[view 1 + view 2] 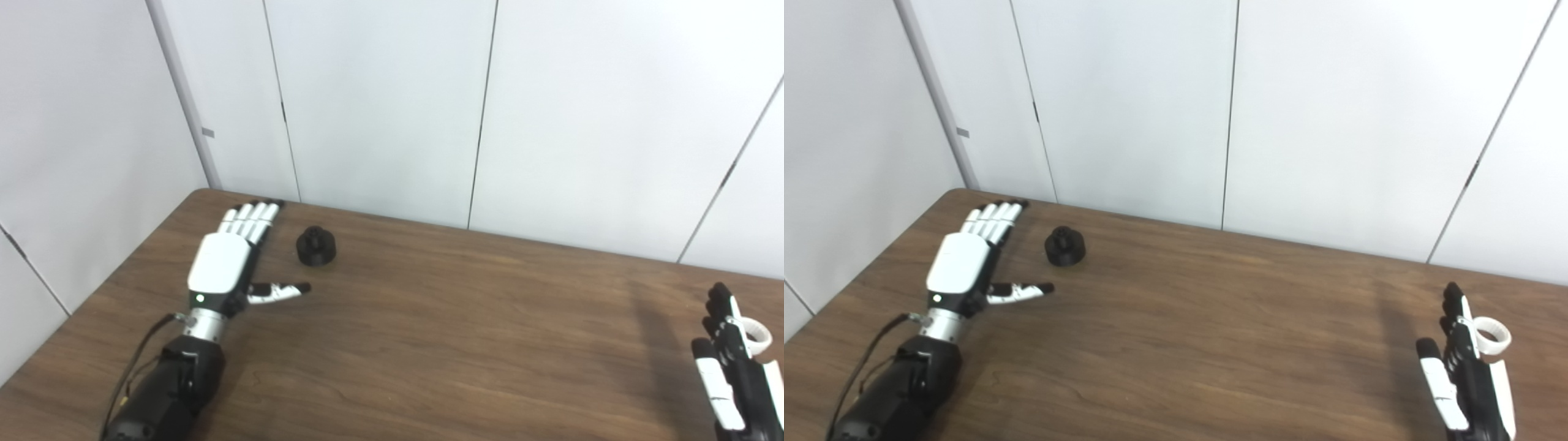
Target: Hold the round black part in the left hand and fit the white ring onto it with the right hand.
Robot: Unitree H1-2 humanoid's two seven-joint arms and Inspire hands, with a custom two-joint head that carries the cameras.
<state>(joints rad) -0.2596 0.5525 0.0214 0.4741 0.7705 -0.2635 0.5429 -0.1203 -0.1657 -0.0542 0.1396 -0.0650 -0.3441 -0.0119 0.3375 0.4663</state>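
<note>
I see my left hand point(223, 260) lying palm-down on the surface point(429, 318), fingers point(251, 217) stretched out straight and together, thumb splayed to the side, holding nothing. The round black part point(316, 246) sits upright on the surface just beside those fingers, at about 3 o'clock from them and at roughly 1 o'clock from the thumb tip, not touching either. It is squat and round, with a narrower knob on top, so its axis stands vertical and no side is better than another. The left hand is by far the nearer one; I judge a short sideways shift and a curl of the fingers would take it.

My right hand point(1464, 373) stands edge-on at the right border, fingers extended and loosely apart, empty. The white ring point(1493, 336) lies flat on the surface just beside it at 3 o'clock, on the outer side; I cannot tell whether they touch. Ring and black part are well apart, at opposite ends of the surface.

Count: one black part, one white ring, two hands.
</note>
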